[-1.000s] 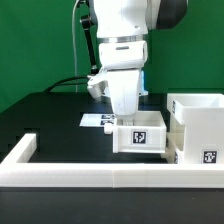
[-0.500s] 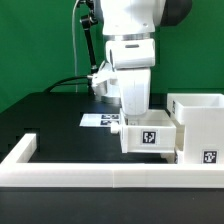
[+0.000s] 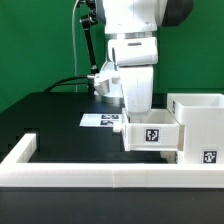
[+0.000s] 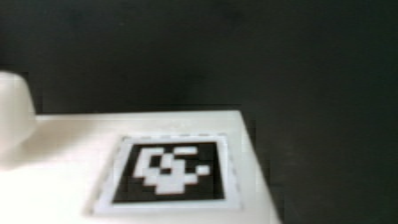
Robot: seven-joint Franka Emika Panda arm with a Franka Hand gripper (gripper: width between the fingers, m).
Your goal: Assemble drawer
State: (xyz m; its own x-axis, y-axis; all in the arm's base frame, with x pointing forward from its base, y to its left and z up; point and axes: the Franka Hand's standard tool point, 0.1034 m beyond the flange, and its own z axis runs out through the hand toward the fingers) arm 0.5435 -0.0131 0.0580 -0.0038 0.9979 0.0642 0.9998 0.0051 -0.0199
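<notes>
In the exterior view my gripper (image 3: 137,117) reaches down onto a small white open-topped tray (image 3: 152,136) with a black-and-white tag on its front. It is shut on the tray's rear wall, and the near fingertip is inside the tray, hidden by the front wall. The tray sits right against the tall white drawer shell (image 3: 197,118) at the exterior view's right. A second tagged white part (image 3: 208,156) sits low in front of the shell. The wrist view shows only a white face with a tag (image 4: 169,171) above the black table; no fingers show there.
The long low white border wall (image 3: 95,176) runs along the front and turns back at the exterior view's left (image 3: 21,149). The marker board (image 3: 99,120) lies flat behind the tray. A black cable hangs behind the arm. The table top is black.
The gripper and the tray have moved toward the exterior view's right, up to the shell. Most of that shift came in the first half second; little since.
</notes>
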